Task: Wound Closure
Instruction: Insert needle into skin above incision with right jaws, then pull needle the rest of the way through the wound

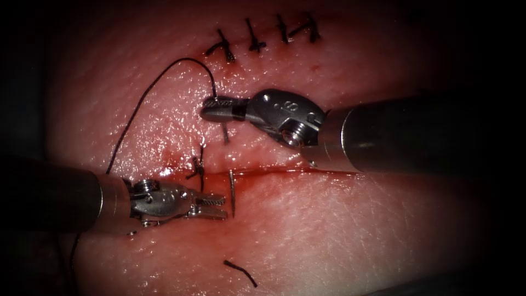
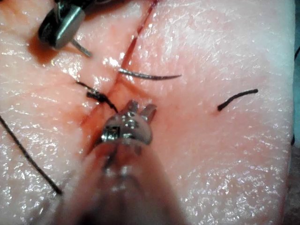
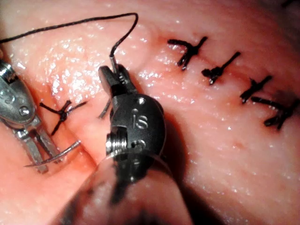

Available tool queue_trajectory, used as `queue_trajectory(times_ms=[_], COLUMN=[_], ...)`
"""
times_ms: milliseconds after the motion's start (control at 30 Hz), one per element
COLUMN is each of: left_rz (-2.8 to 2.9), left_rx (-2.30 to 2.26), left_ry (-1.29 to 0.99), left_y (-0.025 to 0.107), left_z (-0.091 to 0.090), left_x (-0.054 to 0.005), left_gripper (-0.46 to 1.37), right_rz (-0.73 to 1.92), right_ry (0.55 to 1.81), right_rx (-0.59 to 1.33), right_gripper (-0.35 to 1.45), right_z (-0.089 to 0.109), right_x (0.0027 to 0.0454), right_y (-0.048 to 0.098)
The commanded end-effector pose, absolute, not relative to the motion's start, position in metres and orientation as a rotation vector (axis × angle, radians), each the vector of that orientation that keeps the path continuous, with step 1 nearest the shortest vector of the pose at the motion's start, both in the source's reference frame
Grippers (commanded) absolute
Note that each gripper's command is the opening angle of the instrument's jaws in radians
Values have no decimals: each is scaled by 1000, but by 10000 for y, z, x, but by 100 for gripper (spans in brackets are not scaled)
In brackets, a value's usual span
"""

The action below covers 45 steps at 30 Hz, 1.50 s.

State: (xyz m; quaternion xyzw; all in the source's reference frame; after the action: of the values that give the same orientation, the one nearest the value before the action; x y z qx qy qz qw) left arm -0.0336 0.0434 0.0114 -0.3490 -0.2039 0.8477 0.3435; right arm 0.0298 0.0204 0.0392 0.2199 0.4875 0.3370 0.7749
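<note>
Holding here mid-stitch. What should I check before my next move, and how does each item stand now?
1. Right tool shut on the needle's tail end, by the thread: ok.
2. Needle passes through the tissue, tip out across the cut: ok.
3. Left tool open, holding nothing, beside the tip: ok.
4. Thread clear of the left shaft: cannot tell.
5. Loose cut end of thread apart from the needle: ok.

Needle [image 1: 232, 192] tip beside left tool [image 1: 211, 206], seemingly
</note>
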Motion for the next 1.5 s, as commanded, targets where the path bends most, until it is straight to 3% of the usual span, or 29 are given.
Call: queue_trajectory(times_ms=[33, 267, 567, 733, 867, 900, 967, 1033, 1100, 1200, 1333, 1433, 1500], left_rz=[2203, 2203, 2205, 2205, 2205, 2205, 2205, 2200, 2210, 2245, 2315, 2371, 2414], left_rx=[-909, -909, -911, -911, -911, -911, -911, -908, -914, -936, -1003, -1089, -1173], left_ry=[-534, -535, -537, -537, -537, -537, -537, -539, -536, -525, -455, -372, -282], left_y=[434, 435, 434, 434, 433, 433, 433, 432, 431, 431, 436, 444, 451], left_z=[113, 114, 114, 113, 113, 113, 112, 112, 111, 108, 103, 98, 93], left_x=[-336, -336, -333, -333, -333, -333, -333, -333, -332, -332, -332, -335, -339], left_gripper=[3, 6, 9, 9, 7, 6, 6, 4, 4, 3, -1, 11, 29], right_rz=[755, 967, 1015, 1025, 1023, 995, 939, 861, 827, 812, 817, 818, 818], right_ry=[1009, 898, 798, 789, 838, 882, 925, 965, 1001, 1057, 1097, 1097, 1099], right_rx=[519, 741, 891, 904, 796, 730, 653, 560, 506, 374, 282, 247, 259], right_gripper=[-35, -35, -35, -35, -35, -4, 28, 74, 94, 114, 116, 111, 108], right_z=[390, 394, 390, 388, 391, 394, 398, 402, 406, 409, 407, 404, 405], right_x=[299, 297, 295, 295, 292, 290, 288, 284, 279, 268, 257, 249, 245], right_y=[202, 166, 136, 127, 133, 137, 142, 151, 160, 179, 195, 205, 208])
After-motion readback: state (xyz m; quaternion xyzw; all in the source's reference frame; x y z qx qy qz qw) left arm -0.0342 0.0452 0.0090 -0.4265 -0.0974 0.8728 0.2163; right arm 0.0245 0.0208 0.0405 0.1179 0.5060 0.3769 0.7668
